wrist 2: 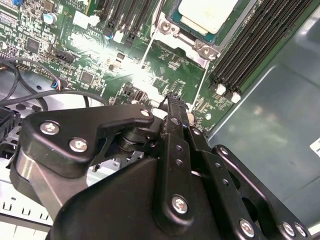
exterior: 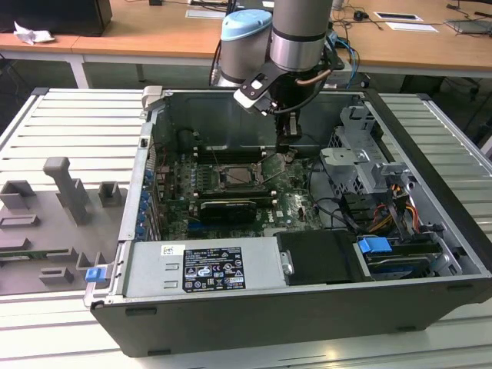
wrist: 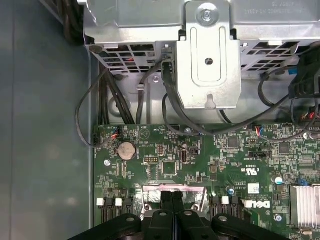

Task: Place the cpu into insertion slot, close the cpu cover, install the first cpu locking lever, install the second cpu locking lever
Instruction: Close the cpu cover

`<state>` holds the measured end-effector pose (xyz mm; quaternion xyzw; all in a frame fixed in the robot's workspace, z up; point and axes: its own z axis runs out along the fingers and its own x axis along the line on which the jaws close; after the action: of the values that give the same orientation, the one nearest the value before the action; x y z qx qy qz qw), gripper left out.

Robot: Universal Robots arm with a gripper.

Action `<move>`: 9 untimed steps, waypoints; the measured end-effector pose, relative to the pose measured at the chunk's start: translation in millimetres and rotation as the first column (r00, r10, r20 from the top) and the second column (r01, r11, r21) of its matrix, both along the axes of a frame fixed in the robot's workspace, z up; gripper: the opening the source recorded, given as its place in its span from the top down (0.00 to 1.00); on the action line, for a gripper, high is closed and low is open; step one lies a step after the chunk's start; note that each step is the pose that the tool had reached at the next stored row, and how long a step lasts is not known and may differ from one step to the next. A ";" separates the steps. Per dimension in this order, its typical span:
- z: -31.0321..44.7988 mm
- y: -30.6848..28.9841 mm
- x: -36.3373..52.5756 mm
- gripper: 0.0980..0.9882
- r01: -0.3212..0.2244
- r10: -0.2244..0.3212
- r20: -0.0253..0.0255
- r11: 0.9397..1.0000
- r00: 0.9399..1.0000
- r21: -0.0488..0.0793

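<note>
The pincer point(wrist 2: 172, 102) is closed, its fingertips pressed together with nothing seen between them; it hangs over the green board point(wrist 2: 167, 70), just beside the insertion slot point(exterior: 237, 177), on the exterior view's right of it; the cpu point(wrist 2: 207, 12) lies flat in that slot, apart from the pincer, pale top up; being square, it shows no long axis, its edges running parallel to the memory slots point(wrist 2: 250, 45).
</note>
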<state>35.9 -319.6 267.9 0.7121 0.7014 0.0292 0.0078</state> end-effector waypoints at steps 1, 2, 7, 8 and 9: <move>0.0 0.0 0.5 0.99 0.000 0.000 0.000 1.000 1.000 0.000; 0.0 0.1 1.0 0.99 0.000 0.000 0.000 1.000 1.000 0.000; 0.0 0.2 5.9 0.99 0.000 0.000 0.000 1.000 1.000 0.000; 0.0 0.2 7.2 0.99 0.000 0.000 0.000 1.000 1.000 0.000; 0.0 0.3 8.2 0.99 0.000 0.000 0.000 1.000 1.000 0.000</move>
<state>44.1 -319.2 267.9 0.7121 0.7014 0.0290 0.0079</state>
